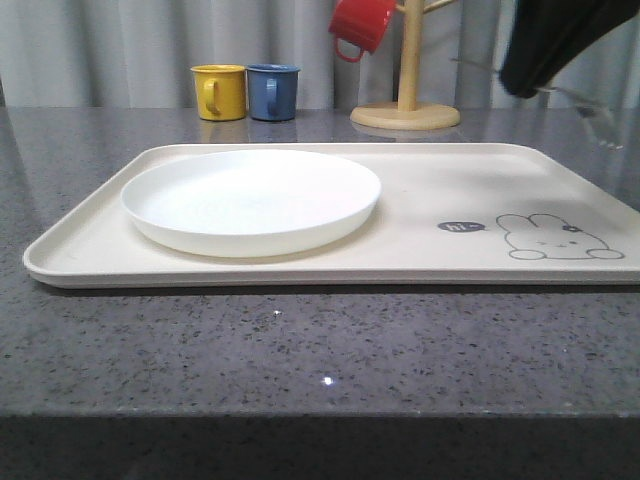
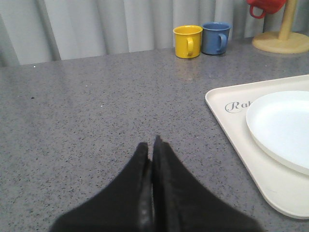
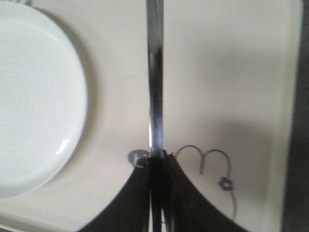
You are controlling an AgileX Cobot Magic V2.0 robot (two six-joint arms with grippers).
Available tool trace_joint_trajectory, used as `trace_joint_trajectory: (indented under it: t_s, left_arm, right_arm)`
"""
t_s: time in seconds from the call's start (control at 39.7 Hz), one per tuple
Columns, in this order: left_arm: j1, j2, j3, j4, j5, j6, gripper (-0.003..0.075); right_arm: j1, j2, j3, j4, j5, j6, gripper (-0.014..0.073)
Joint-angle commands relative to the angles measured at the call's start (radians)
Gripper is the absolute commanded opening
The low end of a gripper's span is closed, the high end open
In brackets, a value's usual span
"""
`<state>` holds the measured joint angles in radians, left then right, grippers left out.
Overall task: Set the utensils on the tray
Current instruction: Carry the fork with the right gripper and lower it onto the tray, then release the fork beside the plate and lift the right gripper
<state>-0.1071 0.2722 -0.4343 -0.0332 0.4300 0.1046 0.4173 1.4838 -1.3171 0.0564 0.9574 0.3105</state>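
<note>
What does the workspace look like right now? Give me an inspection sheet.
Surface: grey speckled counter, bare in front of the tray.
Job's things: white plate lies on the tray, left part; a silver utensil hangs over the tray, held.
Clutter: yellow mug, blue mug, red mug on wooden stand.
Grippers: left gripper shut, empty, over bare counter; right gripper shut on the utensil.
Cables: nothing seen.
Surroundings: grey curtain behind.

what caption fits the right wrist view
Right end effector holding a fork above the tray, beside the plate.
</note>
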Motion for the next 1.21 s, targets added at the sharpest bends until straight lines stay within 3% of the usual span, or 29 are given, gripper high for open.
trace_joint_trajectory:
  t_s: [0.0, 0.18, 0.43, 0.73, 1.03, 1.18]
  left_arm:
    - [-0.007, 0.008, -0.027, -0.01, -0.081, -0.002, -0.0018]
    - [-0.007, 0.008, -0.027, -0.01, -0.081, -0.002, -0.0018]
    - [-0.007, 0.008, -0.027, -0.01, -0.081, -0.002, -0.0018]
    - [-0.007, 0.008, -0.027, -0.01, -0.081, -0.002, -0.0018]
    - [-0.007, 0.008, -0.027, -0.01, -0.081, -0.002, -0.0018]
    - [-0.007, 0.008, -0.027, -0.01, -0.081, -0.002, -0.0018]
  right_arm:
    - [0.056, 0.035, -0.07, -0.002, -0.06, 0.035, -0.0074]
    - [0.086, 0.143, -0.144, -0.009, -0.015, 0.1, -0.0074]
    - [0.083, 0.174, -0.142, -0.149, -0.046, 0.253, -0.0074]
    - [0.083, 0.224, -0.142, -0.157, -0.056, 0.293, -0.0074]
    - [0.083, 0.281, -0.142, -0.151, -0.042, 0.296, 0.0]
    - [0.083, 0.284, -0.142, -0.151, -0.036, 0.296, 0.0087]
